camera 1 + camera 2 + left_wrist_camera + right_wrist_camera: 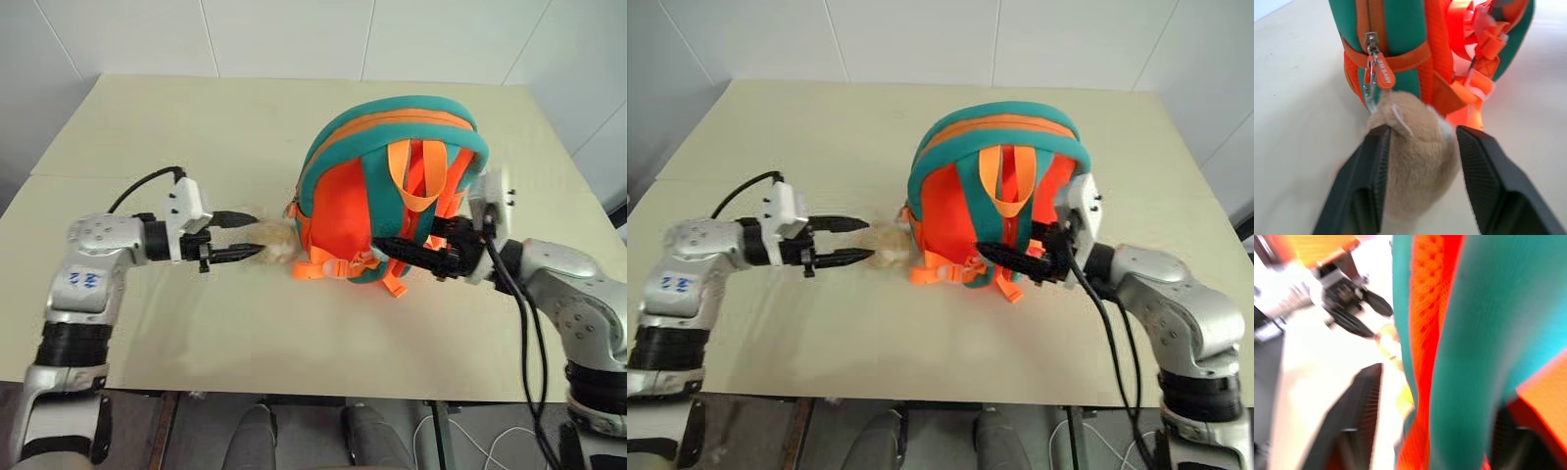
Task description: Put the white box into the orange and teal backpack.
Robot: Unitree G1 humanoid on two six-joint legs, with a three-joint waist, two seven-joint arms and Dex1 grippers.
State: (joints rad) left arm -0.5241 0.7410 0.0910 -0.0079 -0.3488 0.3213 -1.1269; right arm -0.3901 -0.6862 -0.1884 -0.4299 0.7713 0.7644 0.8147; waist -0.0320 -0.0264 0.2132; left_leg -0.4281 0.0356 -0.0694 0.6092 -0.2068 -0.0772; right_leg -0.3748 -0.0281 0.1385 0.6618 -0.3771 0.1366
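Orange and teal backpack (392,186) upright on worktop (196,117), centre-right. Left pincer (233,238) at backpack's 9 o'clock, fingers spread around plush bear (1415,161). Right pincer (397,252) at 4 o'clock, fingers spread astride backpack's edge.

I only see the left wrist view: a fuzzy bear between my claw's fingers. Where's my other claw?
Observer: The right claw is low at the backpack's strap side, fingers apart beside a teal strap.
Operator: Is the bag lying down?
Observer: No, it stands upright on the table, straps facing the robot.
Operator: What's its top like?
Observer: Rounded and teal, with an orange band running over it.
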